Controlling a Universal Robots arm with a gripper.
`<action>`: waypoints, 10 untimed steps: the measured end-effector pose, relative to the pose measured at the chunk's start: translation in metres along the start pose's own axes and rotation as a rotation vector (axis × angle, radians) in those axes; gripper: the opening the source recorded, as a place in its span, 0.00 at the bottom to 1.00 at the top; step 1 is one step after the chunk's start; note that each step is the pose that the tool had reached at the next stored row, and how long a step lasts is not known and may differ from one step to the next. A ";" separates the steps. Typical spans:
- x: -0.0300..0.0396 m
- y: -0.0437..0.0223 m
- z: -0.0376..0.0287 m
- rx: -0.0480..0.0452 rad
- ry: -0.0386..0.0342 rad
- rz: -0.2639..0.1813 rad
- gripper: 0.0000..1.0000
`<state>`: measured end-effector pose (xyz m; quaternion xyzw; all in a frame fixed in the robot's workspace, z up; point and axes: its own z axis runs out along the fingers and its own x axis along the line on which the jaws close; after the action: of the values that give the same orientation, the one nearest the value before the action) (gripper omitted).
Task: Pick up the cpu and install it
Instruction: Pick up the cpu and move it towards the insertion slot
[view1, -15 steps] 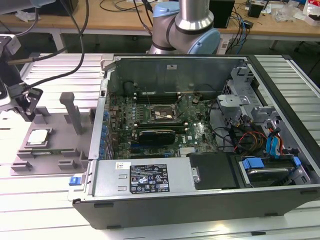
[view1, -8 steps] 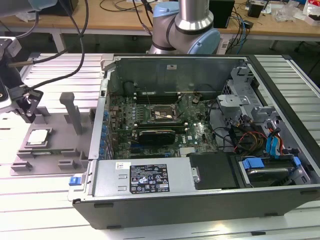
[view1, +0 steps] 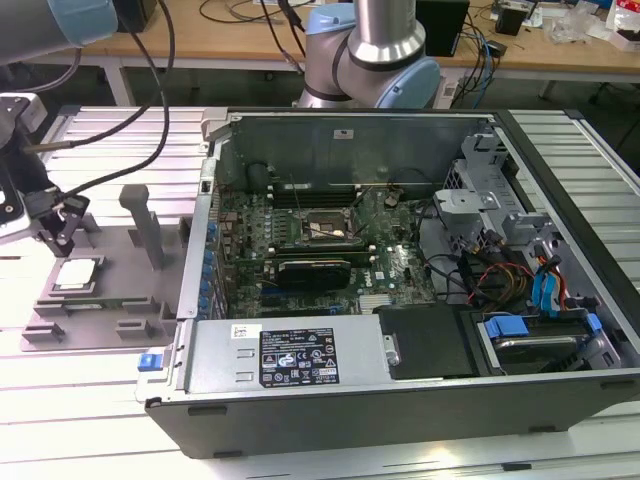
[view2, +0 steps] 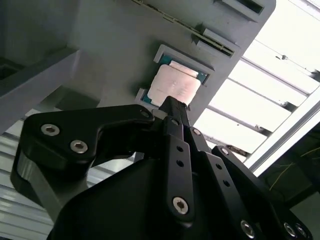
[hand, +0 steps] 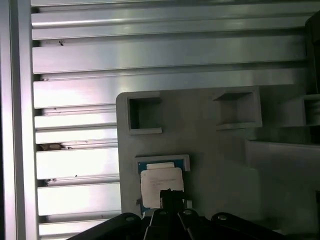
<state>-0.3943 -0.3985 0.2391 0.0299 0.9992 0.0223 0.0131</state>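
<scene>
The cpu (view1: 78, 272), a small square chip with a silvery top, lies flat in a pocket of the grey fixture tray (view1: 130, 292) at the exterior view's left. My gripper (view1: 62, 243) hangs just above it, a little toward the tray's far side. In both wrist views the black fingers meet in one narrow tip, shut with nothing between them, and the gripper (view2: 172, 103) (hand: 170, 194) overlaps one edge of the cpu (view2: 174, 84) (hand: 160, 179). I cannot tell whether the tip touches the chip. The motherboard's black socket frame (view1: 318, 230) sits inside the open computer case.
The open computer case (view1: 400, 390) fills the middle and the exterior view's right, with drive cages and cables inside. A grey upright post (view1: 148, 225) stands on the tray near the case wall. The tray (hand: 215, 165) rests on a ribbed aluminium table (hand: 75, 90).
</scene>
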 end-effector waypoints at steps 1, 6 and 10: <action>0.0002 -0.0003 0.0016 0.0000 0.0001 -0.001 0.11; 0.0016 -0.0027 0.0184 -0.0002 0.0006 -0.010 0.11; 0.0019 -0.0028 0.0198 -0.0002 0.0006 -0.011 0.11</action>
<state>-0.3958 -0.4002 0.2192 0.0245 0.9994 0.0224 0.0129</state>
